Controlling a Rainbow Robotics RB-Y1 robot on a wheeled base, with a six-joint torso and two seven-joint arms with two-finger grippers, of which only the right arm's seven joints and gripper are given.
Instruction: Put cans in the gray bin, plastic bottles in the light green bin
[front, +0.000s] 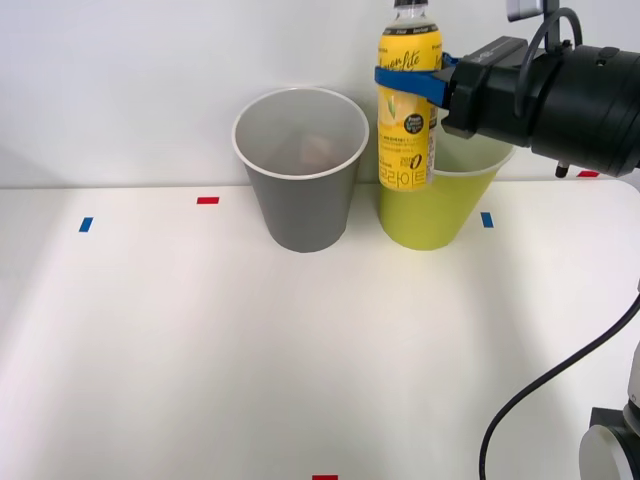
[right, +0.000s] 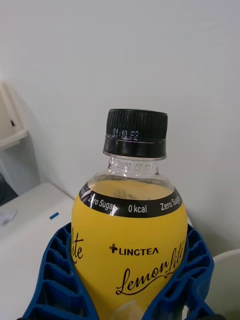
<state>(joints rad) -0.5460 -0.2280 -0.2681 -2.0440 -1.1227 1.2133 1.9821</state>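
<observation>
A plastic bottle (front: 407, 110) with a yellow label hangs upright in the air, and my right gripper (front: 410, 80) is shut on its upper body. It is held over the near-left rim of the light green bin (front: 430, 215), its base below rim height in the front view. In the right wrist view the bottle (right: 131, 235) has a black cap, with blue ribbed fingers (right: 60, 280) clasping both sides. The gray bin (front: 300, 175) stands just left of the green one, with a faint pinkish shape inside.
The bins stand at the far edge of the white table (front: 250, 340) against a white wall. Small red tape (front: 207, 200) and blue tape (front: 86, 224) marks lie on the tabletop. My black arm (front: 570, 95) reaches in from the right.
</observation>
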